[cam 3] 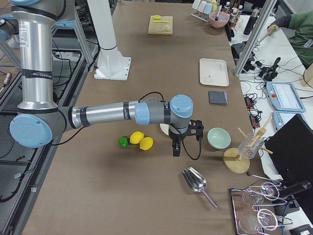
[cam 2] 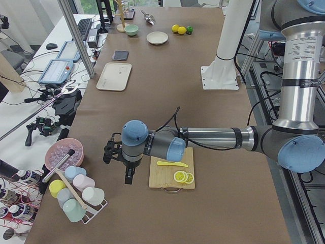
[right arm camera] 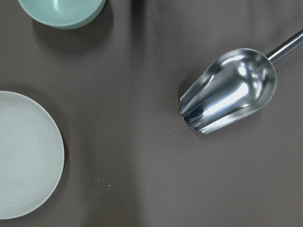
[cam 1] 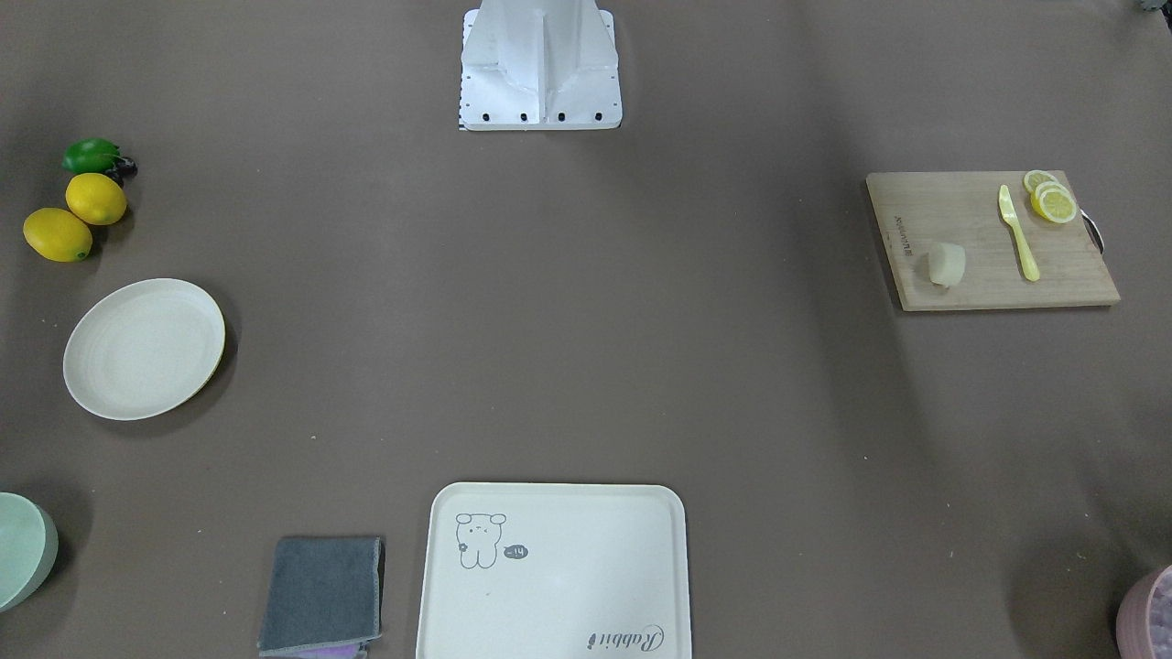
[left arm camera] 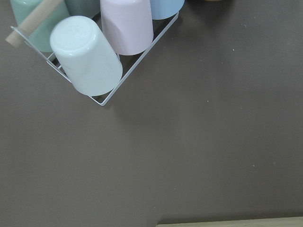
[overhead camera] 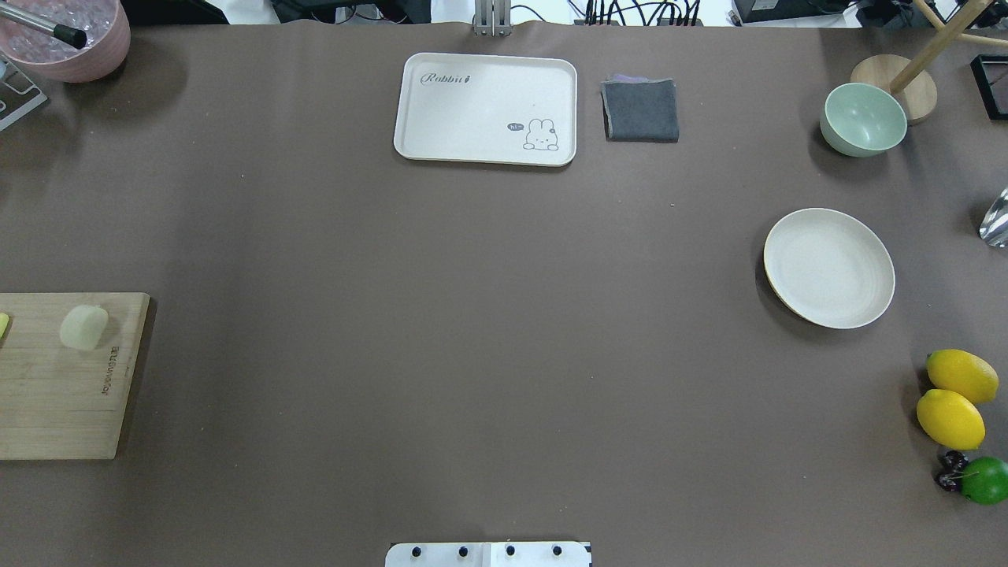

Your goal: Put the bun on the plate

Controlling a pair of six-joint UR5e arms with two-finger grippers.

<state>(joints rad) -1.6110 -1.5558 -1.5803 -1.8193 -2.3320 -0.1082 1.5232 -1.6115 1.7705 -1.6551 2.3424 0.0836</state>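
Observation:
The bun (cam 1: 947, 264) (overhead camera: 84, 327), a small pale cream block, lies on the wooden cutting board (cam 1: 993, 275) at the table's left end. The round cream plate (cam 1: 144, 349) (overhead camera: 828, 268) (right arm camera: 23, 156) sits empty near the right end. Only the side views show the grippers. My left gripper (cam 2: 128, 175) hangs over bare table past the board's end, beside a cup rack (left arm camera: 90, 52). My right gripper (cam 3: 176, 149) hangs over the table just beyond the plate, near the green bowl (cam 3: 218, 137). I cannot tell whether either gripper is open or shut.
A yellow knife (cam 1: 1018, 232) and lemon slices (cam 1: 1051, 199) share the board. A cream tray (overhead camera: 487, 109) and grey cloth (overhead camera: 641, 110) lie at the far edge. Two lemons (overhead camera: 953, 398) and a lime (overhead camera: 984, 479) sit near the plate. A metal scoop (right arm camera: 227, 90) lies right of it.

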